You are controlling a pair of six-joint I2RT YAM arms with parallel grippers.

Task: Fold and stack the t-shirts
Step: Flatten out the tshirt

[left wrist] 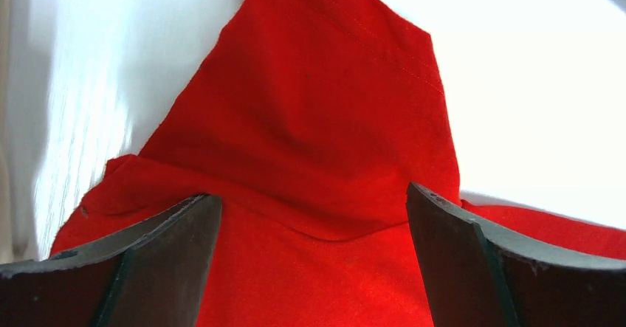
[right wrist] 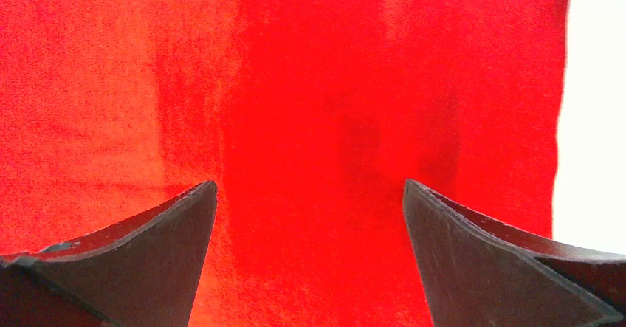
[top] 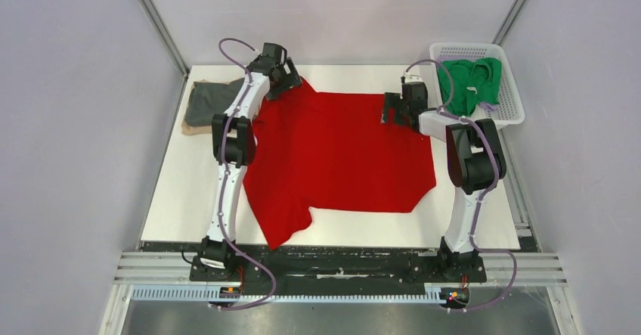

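Left tool (left wrist: 314, 260) and right tool (right wrist: 310, 260) gape empty over the unfolded red shirt (top: 340, 153); grey shirt (top: 208, 102) lies folded upper left, green shirt (top: 472, 82) waits upper right.

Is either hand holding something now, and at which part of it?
Nothing is held. The left hand and the right hand are both open over the red t-shirt.

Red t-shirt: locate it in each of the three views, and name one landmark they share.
Top external: the red t-shirt lies spread flat at mid-picture.
Left wrist: it fills the centre and bottom, narrowing toward the top, beyond the open left pincer.
Right wrist: it fills nearly the whole picture beyond the open right pincer.
Shared landmark: the white table bordering the shirt's edge.
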